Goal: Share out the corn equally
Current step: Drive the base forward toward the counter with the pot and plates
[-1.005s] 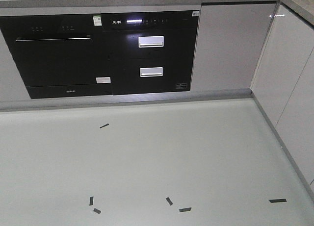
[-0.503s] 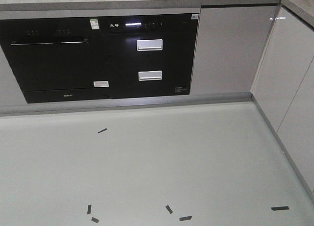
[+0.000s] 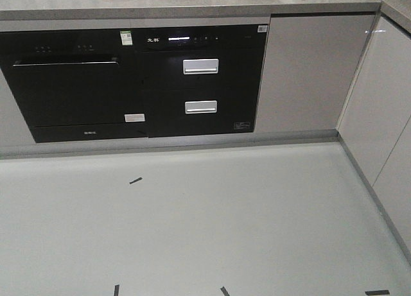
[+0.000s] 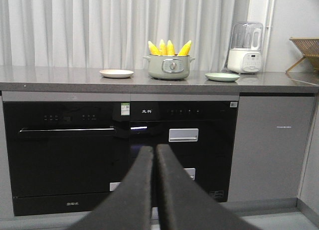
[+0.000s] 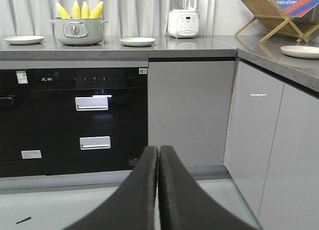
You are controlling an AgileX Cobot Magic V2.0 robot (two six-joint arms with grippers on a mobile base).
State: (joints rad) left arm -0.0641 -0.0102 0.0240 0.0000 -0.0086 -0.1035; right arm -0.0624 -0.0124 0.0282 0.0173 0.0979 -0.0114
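Four cobs of corn (image 4: pixel 169 47): upright, tips up, in a grey-green pot (image 4: pixel 169 68); well ahead of and above the left gripper (image 4: pixel 154 149), up and far left of the right gripper (image 5: pixel 158 149).
Left gripper: fingers pressed together, nothing between them.
Right gripper: fingers closed tip to tip, holding nothing.
Cream plate (image 4: pixel 116 73): on the counter (image 4: pixel 50 83), left of the pot and apart from it.
Green plate (image 4: pixel 222 77): on the counter, right of the pot and apart from it.
White appliance (image 4: pixel 245 48): clear jug on top, beyond the green plate, up and right of the left gripper.
Wooden rack (image 5: pixel 271 15): on the side counter, up and right of the right gripper, with a third plate (image 5: pixel 300 51) in front of it.
Between grippers and pot: open floor (image 3: pixel 244 212) with short dark tape strips (image 3: pixel 135 180), then the black oven (image 4: pixel 65 155) and drawers (image 5: pixel 92 125) under the counter edge.
Backdrop: pale curtain (image 4: pixel 75 25) behind the counter.
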